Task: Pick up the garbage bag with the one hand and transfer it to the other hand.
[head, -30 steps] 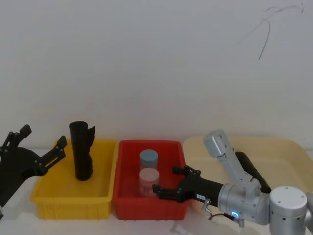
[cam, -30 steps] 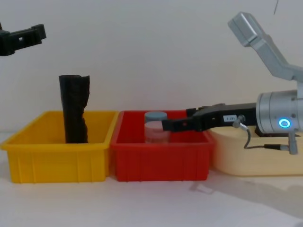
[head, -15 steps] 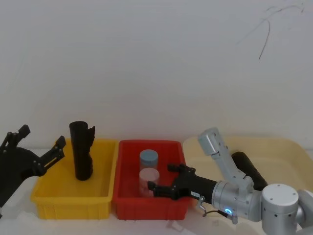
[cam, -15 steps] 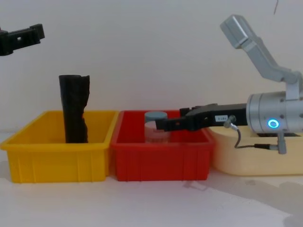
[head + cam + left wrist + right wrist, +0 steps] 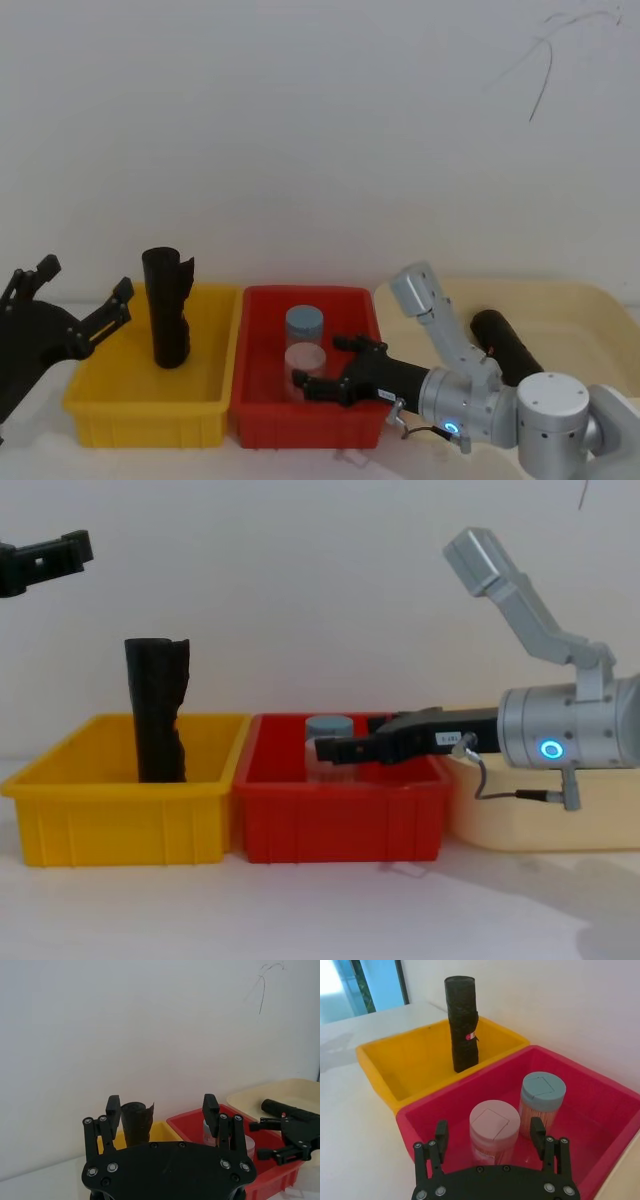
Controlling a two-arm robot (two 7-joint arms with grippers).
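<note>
Garbage bag point(image 5: 166, 308), a black roll, stands upright in the yellow bin point(image 5: 100, 398), nothing touching it. Left gripper point(image 5: 80, 305) hovers just beside that bin's outer left side, raised above the rim, fingers spread and empty. Right gripper point(image 5: 328, 368), on the blue-lit wrist point(image 5: 560, 745), reaches level over the red bin point(image 5: 262, 412), fingers parted around the pink-lidded jar point(image 5: 494, 1129) without clamping it. A blue-lidded jar point(image 5: 542, 1098) stands just behind. Another black roll point(image 5: 507, 344) lies in the cream tray point(image 5: 590, 310).
</note>
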